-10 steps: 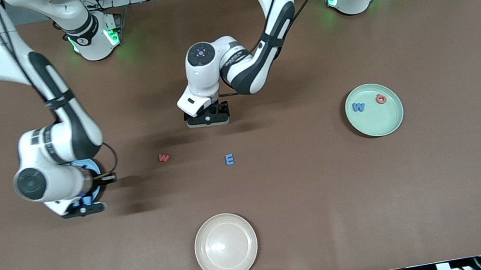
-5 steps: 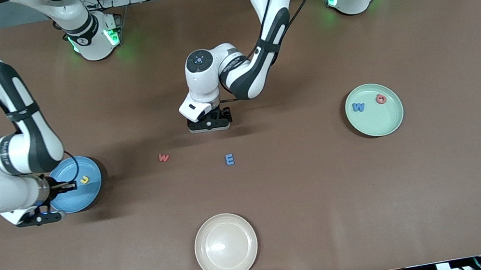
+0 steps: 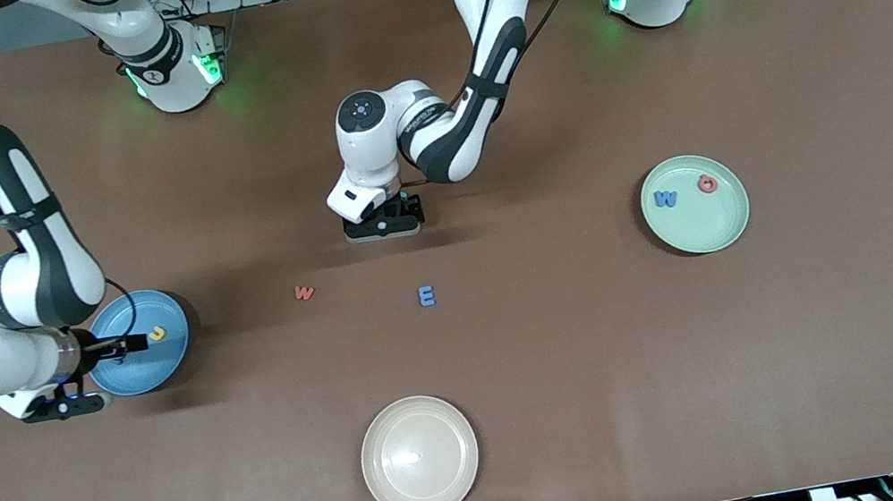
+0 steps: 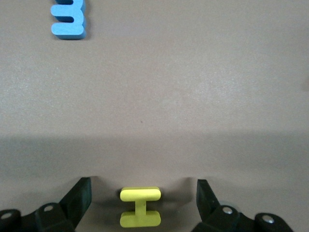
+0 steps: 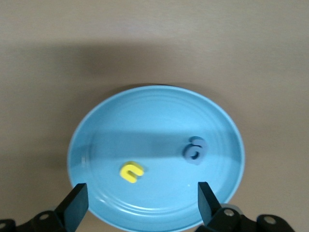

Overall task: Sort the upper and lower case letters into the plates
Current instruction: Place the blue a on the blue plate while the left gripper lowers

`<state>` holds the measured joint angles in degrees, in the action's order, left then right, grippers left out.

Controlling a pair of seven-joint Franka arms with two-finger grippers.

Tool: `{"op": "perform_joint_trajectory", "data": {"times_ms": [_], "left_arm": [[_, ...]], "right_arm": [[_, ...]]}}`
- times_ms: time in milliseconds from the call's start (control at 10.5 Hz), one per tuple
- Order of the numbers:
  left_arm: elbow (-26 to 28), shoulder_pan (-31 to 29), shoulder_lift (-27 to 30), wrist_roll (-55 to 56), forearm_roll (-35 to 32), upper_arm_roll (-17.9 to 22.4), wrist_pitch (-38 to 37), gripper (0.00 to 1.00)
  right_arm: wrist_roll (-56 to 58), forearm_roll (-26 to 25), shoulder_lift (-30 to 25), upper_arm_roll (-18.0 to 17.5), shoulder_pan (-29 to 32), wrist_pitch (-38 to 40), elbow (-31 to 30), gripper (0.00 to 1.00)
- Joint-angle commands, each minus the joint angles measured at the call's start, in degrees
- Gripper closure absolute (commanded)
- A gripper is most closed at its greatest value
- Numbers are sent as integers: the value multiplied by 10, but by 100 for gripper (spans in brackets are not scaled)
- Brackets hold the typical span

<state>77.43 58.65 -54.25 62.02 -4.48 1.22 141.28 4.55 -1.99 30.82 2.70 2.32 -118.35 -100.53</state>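
My left gripper (image 3: 382, 227) (image 4: 143, 193) is low over the table's middle, open, its fingers on either side of a yellow H (image 4: 140, 208) without touching it. A blue E (image 3: 427, 295) (image 4: 69, 19) and a red w (image 3: 305, 292) lie on the table nearer the front camera. My right gripper (image 3: 60, 408) (image 5: 141, 193) hangs open and empty at the sky blue plate's (image 3: 148, 364) (image 5: 154, 116) edge. A yellow c (image 3: 156, 333) (image 5: 131, 171) and a grey-blue letter (image 5: 194, 150) lie in that plate. The mint green plate (image 3: 702, 230) holds a blue W (image 3: 666, 198) and a red Q (image 3: 707, 183).
A cream-white plate (image 3: 425, 490) sits near the table's front edge, in the middle. The mint plate is toward the left arm's end, the blue plate toward the right arm's end.
My right gripper has opened and drawn back off the blue plate, leaving the yellow c lying in it. The left gripper has shifted slightly over the H.
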Motion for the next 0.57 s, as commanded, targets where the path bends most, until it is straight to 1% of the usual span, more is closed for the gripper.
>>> {"op": "perform_joint_trajectory", "data": {"times_ms": [0,95,190,381,476], "left_arm": [[-13,11,-8,24,-18,9,-13,14],[-12,11,-9,24,-18,9,-13,26],[-12,11,-9,24,-18,8,-13,36],[-13,11,-9,24,-18,9,-13,42],[-12,11,-9,24,-18,8,-13,43]], "right_arm": [[-2,32,7,-1,-10,13,16,0],[-9,59,7,-1,-10,18,16,0],[-11,78,7,-1,-17,37,16,0],[-16,89,1,-1,-48,60,15,0],[-9,92,-1,-2,-55,61,15,0]]}}
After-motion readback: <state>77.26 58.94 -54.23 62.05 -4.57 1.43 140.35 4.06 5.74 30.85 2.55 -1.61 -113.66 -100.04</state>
